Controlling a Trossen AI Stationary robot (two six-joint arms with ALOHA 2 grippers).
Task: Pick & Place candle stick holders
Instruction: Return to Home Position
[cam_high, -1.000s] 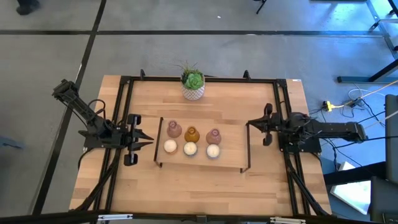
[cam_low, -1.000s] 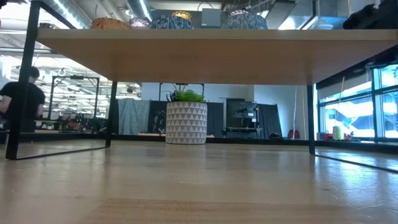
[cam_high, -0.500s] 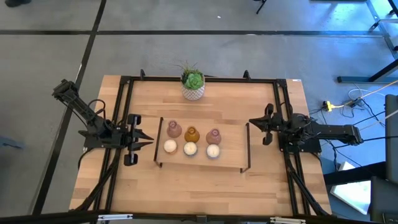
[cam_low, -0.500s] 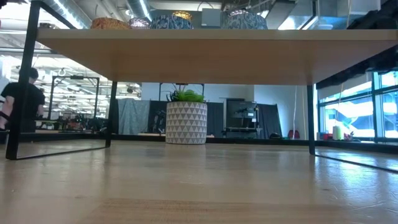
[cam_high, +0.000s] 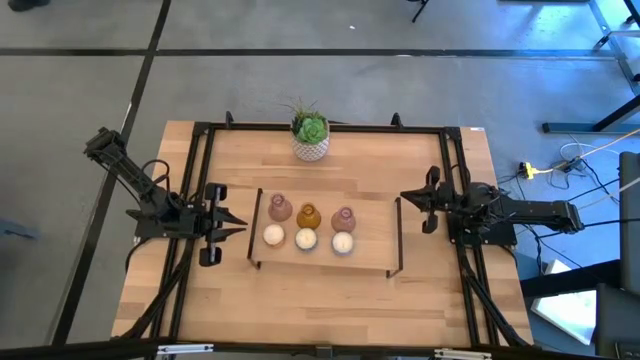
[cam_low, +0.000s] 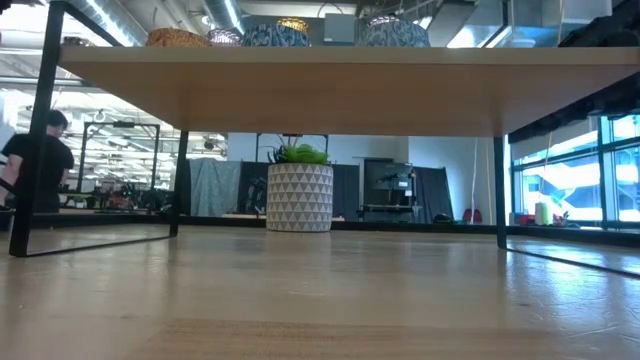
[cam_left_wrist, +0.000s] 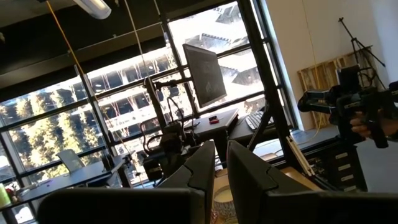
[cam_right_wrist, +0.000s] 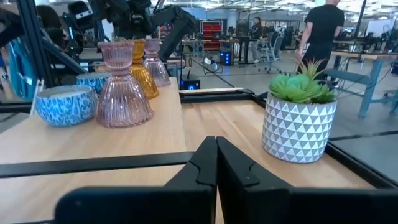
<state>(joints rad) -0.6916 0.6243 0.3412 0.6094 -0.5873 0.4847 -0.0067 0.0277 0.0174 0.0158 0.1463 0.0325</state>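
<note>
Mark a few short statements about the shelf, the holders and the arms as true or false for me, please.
1. All six holders stand on the shelf. True.
2. The amber holder stands between the two pink ones. True.
3. The right gripper holds a pink holder. False: its jaws are shut on nothing, at the shelf's right end.
4. The plant stands on the shelf. False: it stands on the table, behind the shelf.
5. The left gripper hovers over the holders. False: it is off the shelf's left end.
</note>
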